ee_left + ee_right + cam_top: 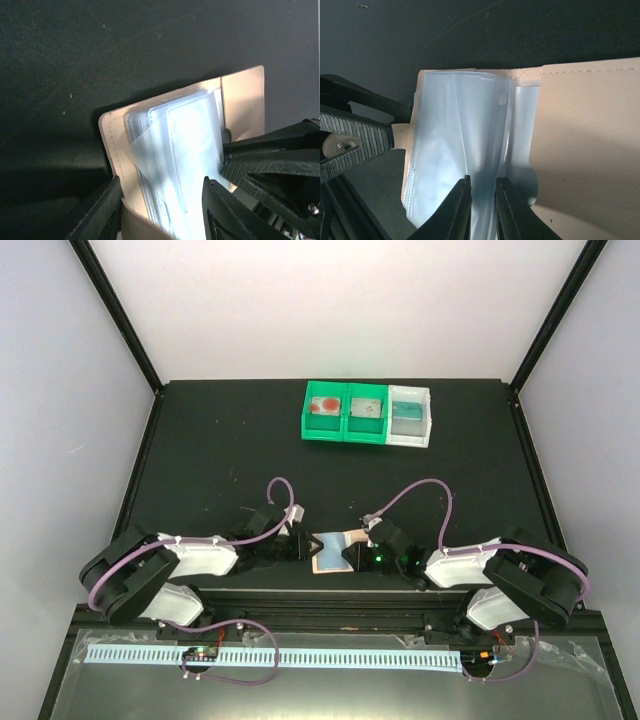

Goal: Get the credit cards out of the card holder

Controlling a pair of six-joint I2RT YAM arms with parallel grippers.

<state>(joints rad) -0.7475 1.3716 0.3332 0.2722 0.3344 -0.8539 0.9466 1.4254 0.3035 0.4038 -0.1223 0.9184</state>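
Observation:
The card holder [335,552] lies open between both grippers near the table's front edge; its tan cover [243,100] and clear blue-tinted sleeves [190,135] face up. The credit cards show only as light blue and fine stripes [146,196] inside the sleeves. My left gripper [308,543] straddles the holder's end [161,181], fingers against the bowed cover edge and the sleeves. My right gripper [352,556] is nearly shut [483,178], pinching a fold of the sleeves [455,130] beside the tan cover [590,130]. Whether a card is inside that pinch is hidden.
Two green bins [345,412] and a white bin [410,415] stand in a row at the back of the black table, each with small items inside. The right gripper's fingers [270,165] crowd the holder from the right in the left wrist view.

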